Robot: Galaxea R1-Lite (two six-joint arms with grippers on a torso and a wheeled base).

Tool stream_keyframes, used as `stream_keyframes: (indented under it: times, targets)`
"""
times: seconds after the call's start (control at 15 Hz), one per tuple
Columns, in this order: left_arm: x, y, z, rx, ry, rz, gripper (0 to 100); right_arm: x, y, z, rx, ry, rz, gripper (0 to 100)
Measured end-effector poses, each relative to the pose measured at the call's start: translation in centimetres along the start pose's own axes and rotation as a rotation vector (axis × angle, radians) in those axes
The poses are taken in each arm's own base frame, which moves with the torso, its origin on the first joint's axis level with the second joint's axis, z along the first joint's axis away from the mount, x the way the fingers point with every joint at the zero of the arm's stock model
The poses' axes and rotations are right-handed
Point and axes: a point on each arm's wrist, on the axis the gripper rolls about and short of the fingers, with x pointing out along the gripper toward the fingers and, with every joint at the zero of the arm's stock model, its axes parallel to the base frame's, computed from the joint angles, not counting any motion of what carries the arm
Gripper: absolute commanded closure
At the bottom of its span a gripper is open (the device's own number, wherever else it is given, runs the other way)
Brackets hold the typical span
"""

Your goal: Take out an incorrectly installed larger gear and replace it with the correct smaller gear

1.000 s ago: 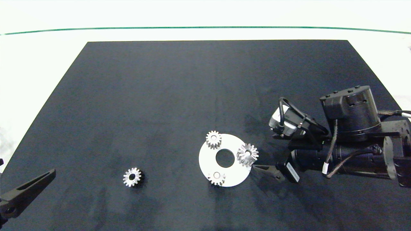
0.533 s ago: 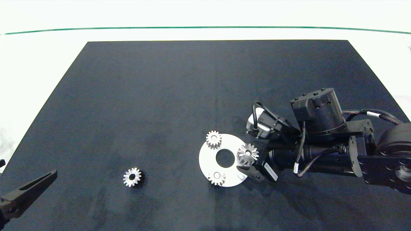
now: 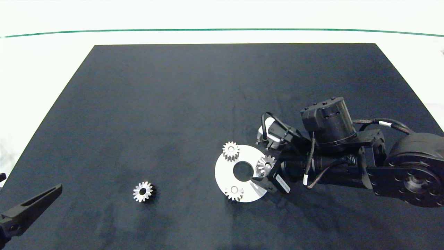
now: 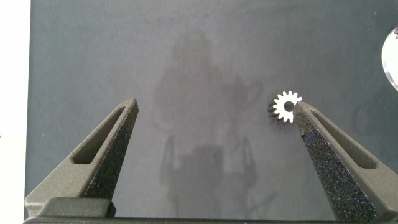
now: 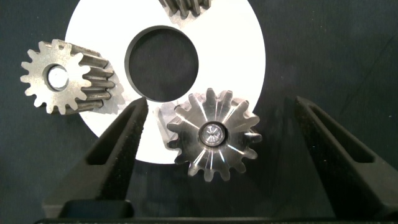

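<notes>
Now right gripper (image 5: pixel 214 158), advanced leftward within a second, fingers spread wide astride the larger gear (image 5: pixel 212 134); no contact yet; grasp judged imminent. Larger gear: on white disc (image 3: pixel 225 178), 3 o'clock. Two small gears (image 3: pixel 230 151) at 11 and 7. Smaller gear (image 3: pixel 142 191): loose, far left. Left gripper (image 4: pixel 214 149): idle, wide.

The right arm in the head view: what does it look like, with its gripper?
The right arm is black, built of round drum-like joints with bolt holes. Thin black cables run along it, a white camera block sits on top, and a white label is near the dark, wedge-shaped right gripper.
</notes>
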Motion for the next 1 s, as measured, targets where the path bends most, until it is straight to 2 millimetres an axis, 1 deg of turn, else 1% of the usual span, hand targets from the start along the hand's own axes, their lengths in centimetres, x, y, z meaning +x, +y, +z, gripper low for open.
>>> stream_keyframes:
  times: [0.13, 0.53, 1.0]
  targets:
    - [0.00, 0.00, 0.00, 0.000, 0.000, 0.000, 0, 0.06, -0.02, 0.04, 0.000, 0.000, 0.000, 13]
    - [0.00, -0.01, -0.16, 0.000, 0.004, 0.000, 0, 0.07, 0.04, -0.09, 0.000, 0.008, 0.003, 27]
    - [-0.01, -0.02, -0.18, 0.000, 0.004, -0.001, 0, 0.09, 0.04, -0.09, -0.001, 0.008, 0.003, 41]
